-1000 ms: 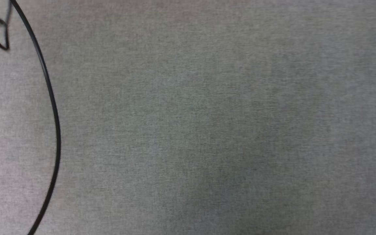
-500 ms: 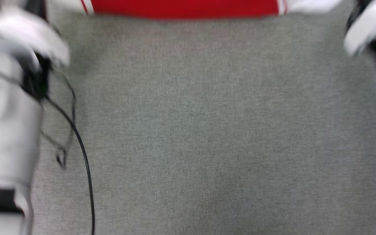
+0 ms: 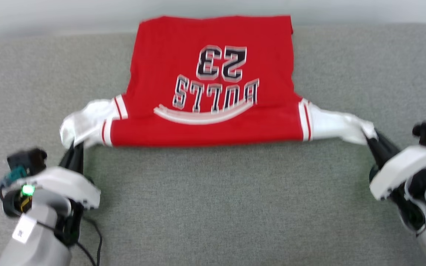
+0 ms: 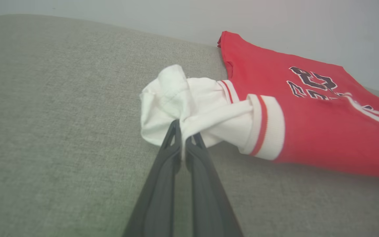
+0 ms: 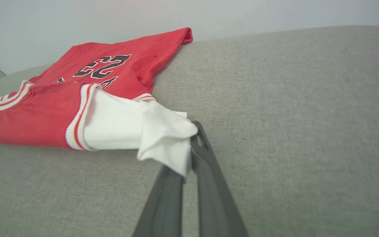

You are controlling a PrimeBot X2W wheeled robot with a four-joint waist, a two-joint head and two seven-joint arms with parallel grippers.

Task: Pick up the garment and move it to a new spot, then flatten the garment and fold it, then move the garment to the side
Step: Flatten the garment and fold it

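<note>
"Head view first: what is everything lying on?"

"A grey woven surface (image 3: 213,207), plain and matte, running right across. Its far edge meets a pale, bare wall (image 3: 50,14)."

"And the garment?"

"The garment (image 3: 213,111) is at the middle of the far side, its far part lying on the surface and its near part held up by the sleeves. Its top edge reaches the surface's back edge by the wall. The print faces up and reads upside down from the head, with 23 above the lettering."

"What about the sleeves?"

"Both white sleeves are pulled outwards. The left sleeve (image 3: 83,123) is bunched, and the right sleeve (image 3: 340,127) is drawn to a point."

"What are the grippers doing?"

"The left gripper (image 3: 75,149) has its fingers pressed together on the left sleeve's cloth, and the left wrist view shows white folds wrapped over the tips. The right gripper (image 3: 374,142) is pinching the tip of the right sleeve, and in the right wrist view cloth hangs down between the fingers."

"Anything else on the grey?"

"A thin black cable (image 3: 96,244) curls by the left arm at the near edge. In the wrist views the grey weave is smooth under the sleeves, and the wall behind is blank."
</note>
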